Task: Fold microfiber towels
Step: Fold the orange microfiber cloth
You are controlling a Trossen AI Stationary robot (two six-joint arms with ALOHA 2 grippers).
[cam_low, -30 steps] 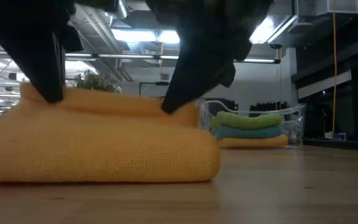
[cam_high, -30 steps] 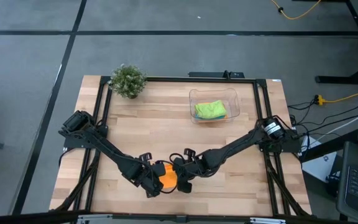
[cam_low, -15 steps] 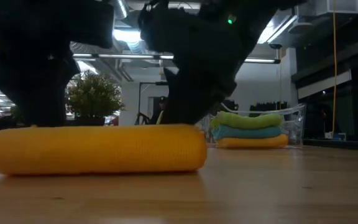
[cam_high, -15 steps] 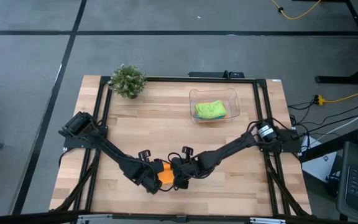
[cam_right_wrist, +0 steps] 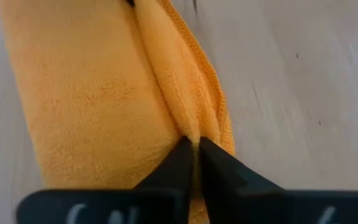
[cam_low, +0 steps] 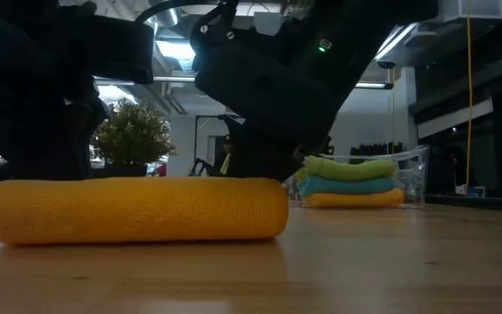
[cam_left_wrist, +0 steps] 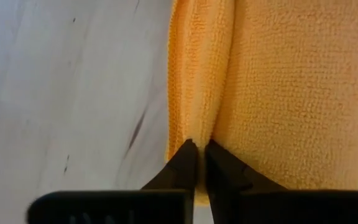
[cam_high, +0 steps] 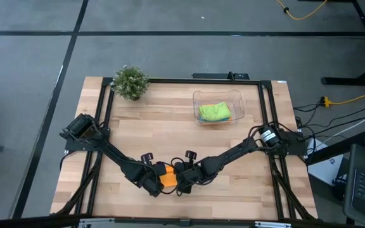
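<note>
An orange microfiber towel (cam_high: 168, 175) lies folded near the table's front edge, flat on the wood; in the low view it is a long low roll (cam_low: 138, 209). My left gripper (cam_high: 156, 184) stands at its left side and my right gripper (cam_high: 182, 183) at its right side, each shut on a ridge of the cloth. More folded towels, lime green (cam_high: 213, 111) on top with teal (cam_low: 347, 185) and orange (cam_low: 351, 200) under it, lie stacked in a clear tub (cam_high: 198, 100) at the back right. My left gripper (cam_left_wrist: 197, 147) pinches a raised ridge of the orange cloth (cam_left_wrist: 199, 124) between its two fingertips, beside the hemmed edge (cam_left_wrist: 174, 74) at the towel's left side. The fingers slant steeply down and lie along the ridge. The towel rests flat on the table. My right gripper (cam_right_wrist: 194, 144) pinches a narrow ridge of cloth (cam_right_wrist: 188, 127) at the towel's right side, next to a hemmed edge (cam_right_wrist: 213, 81). Its fingers slant down from the right and lie along the ridge. The towel lies on the wood below them.
A small potted plant (cam_high: 130, 82) stands at the far left corner. Black rails (cam_high: 106, 114) run along the table's left, right and far sides. Bare wood (cam_high: 163, 120) lies between the orange towel and the tub.
Both grippers have sunk toward the table with the towel's upper part. The towel, humped up under the fingers a second ago, now lies as a low flat roll on the wood.
</note>
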